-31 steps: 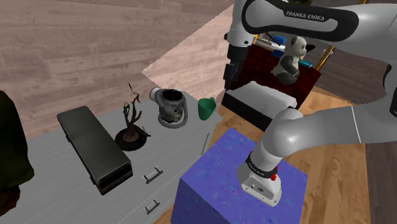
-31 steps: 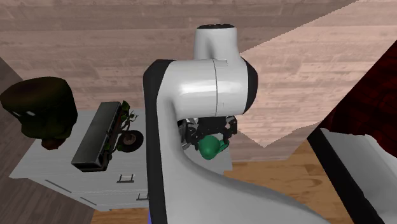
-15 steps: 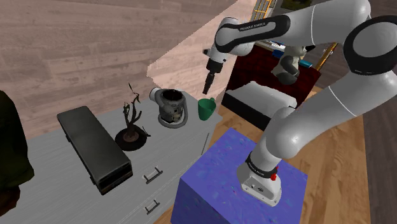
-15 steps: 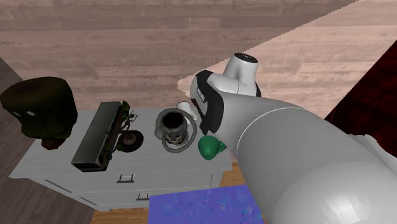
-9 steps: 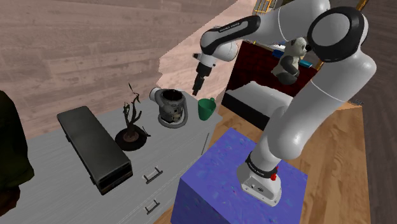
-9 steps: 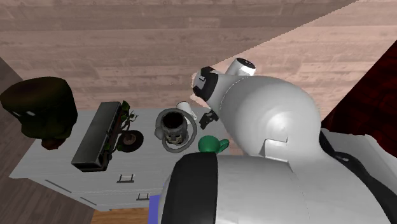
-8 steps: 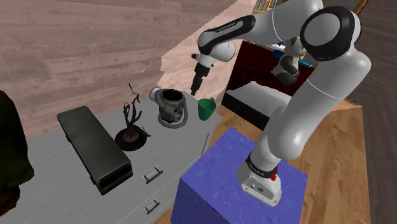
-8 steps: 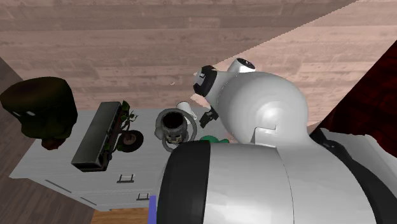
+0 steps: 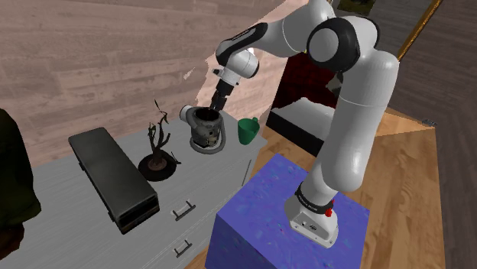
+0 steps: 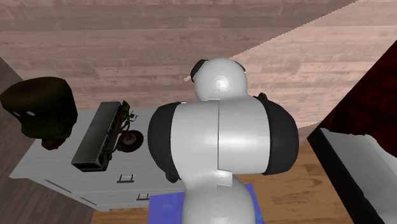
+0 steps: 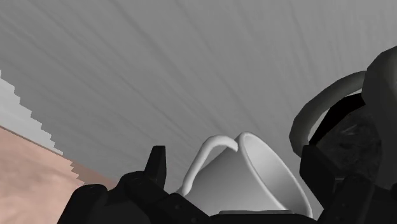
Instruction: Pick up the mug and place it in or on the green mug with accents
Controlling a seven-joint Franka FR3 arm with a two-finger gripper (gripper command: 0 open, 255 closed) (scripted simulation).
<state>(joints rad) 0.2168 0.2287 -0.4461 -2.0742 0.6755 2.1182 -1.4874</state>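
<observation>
Jaws apart (empty) astride the white mug [image 11: 242, 181], just beside a dark round vessel [image 9: 205, 126].

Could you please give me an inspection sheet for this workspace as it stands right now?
Surface: grey cabinet top, drawer handles on its front.
Job's things: white mug right beside the dark vessel; green mug near the cabinet's edge toward the stand.
Clutter: dark vessel with a grey ring at its base; bare potted twig plant; long black box.
Grippers: gripper open, fingers either side of the white mug, not clasping it.
Cables: nothing seen.
Surroundings: wood plank wall, wooden floor, blue stand.
</observation>
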